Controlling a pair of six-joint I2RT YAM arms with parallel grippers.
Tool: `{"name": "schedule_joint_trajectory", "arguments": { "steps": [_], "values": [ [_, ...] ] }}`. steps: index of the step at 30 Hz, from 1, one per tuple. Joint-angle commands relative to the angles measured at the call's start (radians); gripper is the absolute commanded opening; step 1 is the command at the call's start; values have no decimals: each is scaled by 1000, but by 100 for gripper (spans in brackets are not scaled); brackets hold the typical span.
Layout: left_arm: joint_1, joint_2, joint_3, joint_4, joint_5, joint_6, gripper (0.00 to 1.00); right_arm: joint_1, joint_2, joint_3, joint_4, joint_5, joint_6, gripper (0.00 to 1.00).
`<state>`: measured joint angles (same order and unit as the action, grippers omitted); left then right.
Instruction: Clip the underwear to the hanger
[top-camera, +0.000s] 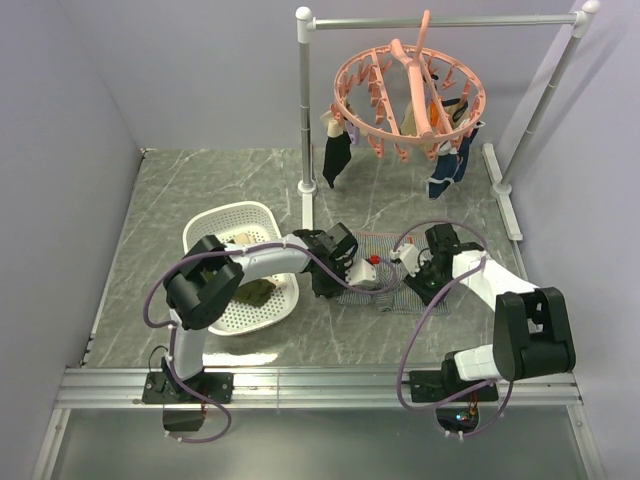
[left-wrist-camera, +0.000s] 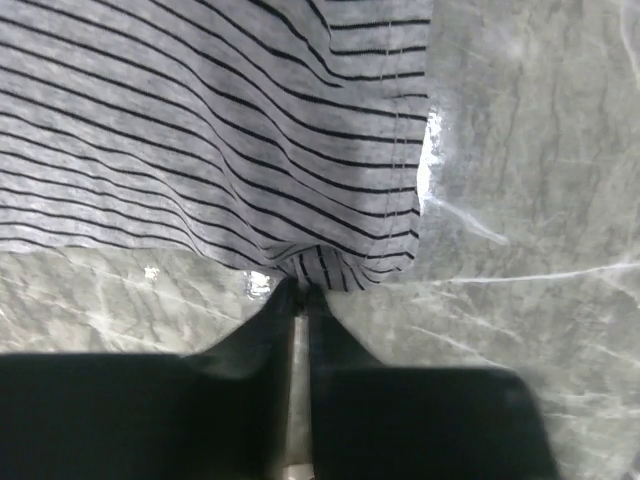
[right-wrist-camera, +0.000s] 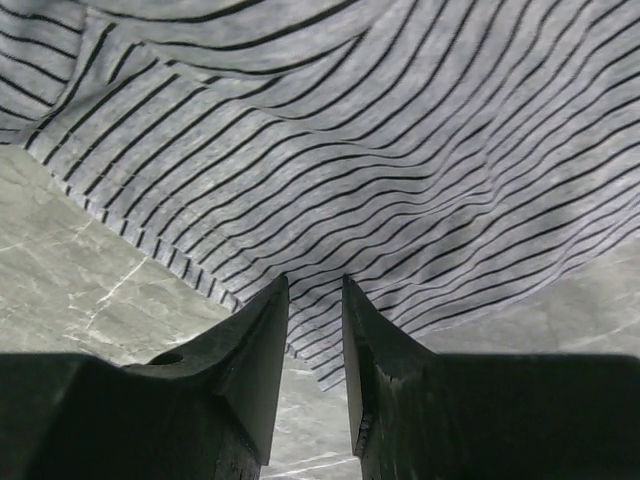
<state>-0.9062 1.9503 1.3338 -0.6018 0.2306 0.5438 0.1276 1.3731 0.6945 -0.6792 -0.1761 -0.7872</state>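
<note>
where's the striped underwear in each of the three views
top external: striped underwear lies flat at mid-frame, right of the white basket.
left wrist: it fills the upper left, with a hem corner at bottom centre.
right wrist: it covers the upper two thirds.
shared landmark: grey marbled tabletop.

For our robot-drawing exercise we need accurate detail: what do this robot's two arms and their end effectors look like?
The left arm and right arm share one design: white tubular links between bulky black joint housings, each trailed by looping mauve cables. The left end effector and right end effector each have two black, tapering fingers.
</note>
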Motion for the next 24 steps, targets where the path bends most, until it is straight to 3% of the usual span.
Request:
{"name": "schedule_joint_trajectory", "arguments": {
  "steps": [1, 7, 12, 14, 16, 21, 24],
  "values": [
    [-13, 30, 13, -91, -7, 18, 0, -13, 12, 53, -37, 20, -23, 35],
    [-14, -97, 22, -309, 52, 68, 0, -48, 4, 63, -109, 27, -64, 35],
    [-36, -110, 59, -501, 122, 146, 2, -57, 7, 105, -178, 4, -101, 35],
    [-40, -99, 67, -521, 156, 171, 26, -59, 0, 118, -226, -8, -130, 35],
    [-34, -99, 80, -507, 176, 154, 43, -57, -26, 134, -250, -22, -141, 35],
    [26, -143, 159, -455, 257, 73, 46, -46, -143, 198, -313, -175, -116, 31],
    [93, -149, 182, -376, 323, -26, 45, 70, -215, 169, -251, -200, -11, 27]
  ]
}}
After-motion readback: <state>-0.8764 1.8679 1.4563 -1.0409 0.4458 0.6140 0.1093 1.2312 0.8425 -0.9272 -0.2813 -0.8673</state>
